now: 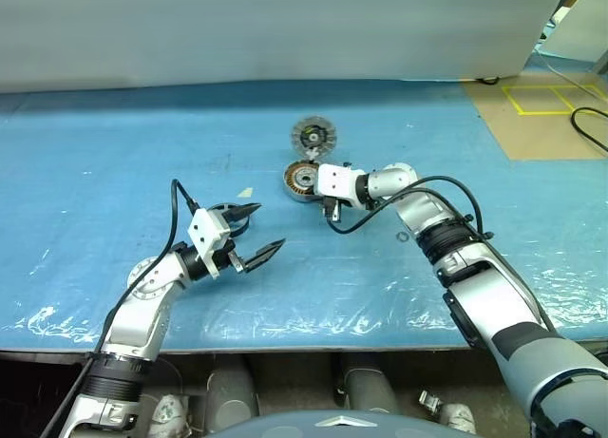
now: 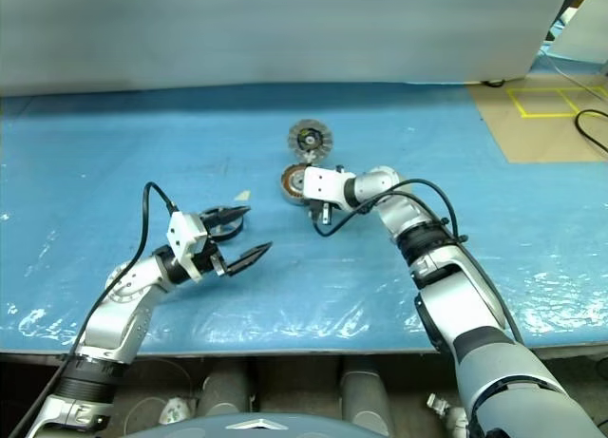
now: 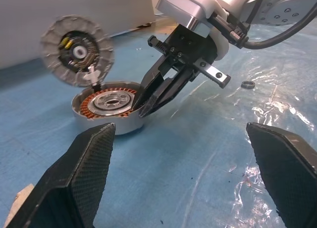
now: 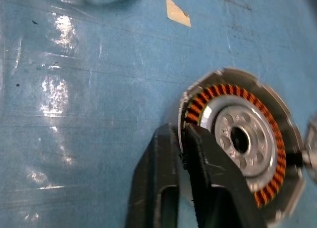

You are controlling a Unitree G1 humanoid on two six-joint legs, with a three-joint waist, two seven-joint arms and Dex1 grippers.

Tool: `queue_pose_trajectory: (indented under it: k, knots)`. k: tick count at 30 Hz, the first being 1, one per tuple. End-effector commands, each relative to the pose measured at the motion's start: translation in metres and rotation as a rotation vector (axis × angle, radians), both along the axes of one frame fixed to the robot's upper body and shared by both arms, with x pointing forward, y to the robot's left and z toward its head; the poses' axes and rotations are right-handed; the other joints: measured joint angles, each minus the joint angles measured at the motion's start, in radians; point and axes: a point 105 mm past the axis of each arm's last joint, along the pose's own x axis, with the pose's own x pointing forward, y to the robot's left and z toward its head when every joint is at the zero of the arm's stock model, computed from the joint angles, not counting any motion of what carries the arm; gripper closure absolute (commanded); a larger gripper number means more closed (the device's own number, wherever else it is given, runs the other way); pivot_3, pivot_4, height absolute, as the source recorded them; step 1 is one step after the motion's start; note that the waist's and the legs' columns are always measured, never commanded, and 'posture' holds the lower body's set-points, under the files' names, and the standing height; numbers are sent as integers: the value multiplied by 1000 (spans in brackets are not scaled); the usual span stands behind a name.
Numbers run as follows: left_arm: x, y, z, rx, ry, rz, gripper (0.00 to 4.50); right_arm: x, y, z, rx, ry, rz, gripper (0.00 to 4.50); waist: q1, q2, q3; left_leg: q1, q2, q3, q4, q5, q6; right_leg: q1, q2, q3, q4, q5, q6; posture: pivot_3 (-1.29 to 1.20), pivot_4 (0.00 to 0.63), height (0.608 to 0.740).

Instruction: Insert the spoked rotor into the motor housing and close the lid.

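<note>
Shallow round silver motor housing with copper-brown winding ring (image 1: 303, 180) sits on blue plastic-covered worktop (image 1: 114, 153), centre of frame, silver-grey hub in its centre. Round finned silver-grey lid with black hub (image 1: 309, 134) just above it in frame, tilted up, apparently attached at housing's far edge. Right tool (image 4: 182, 139) clenched on housing's near rim wall, one finger inside, one outside. Left tool (image 1: 258, 233) released, jaws wide, lower left of centre, well apart from housing.
</note>
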Motion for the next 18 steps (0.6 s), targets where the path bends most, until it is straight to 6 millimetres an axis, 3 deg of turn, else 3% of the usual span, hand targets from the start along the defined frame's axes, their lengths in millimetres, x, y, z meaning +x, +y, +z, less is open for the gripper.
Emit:
queue_pose_trajectory:
  k: [1,9,18]
  knots:
    - [-1,2,12,-2,-49,2,0,2,2,9,10,-43,18,4490,0,0,0,0,0,0,0,0,0,0,0,0,0,0,0,0,150,740]
    - [0,0,13,-2,-51,-4,0,-9,8,19,60,-18,88,4490,0,0,0,0,0,0,0,0,0,0,0,0,0,0,0,0,150,740]
    - [-2,1,11,2,-47,0,0,-68,-4,-4,-11,224,284,4490,4,0,0,-1,2,0,0,0,0,0,1,-1,0,-1,-1,0,150,740]
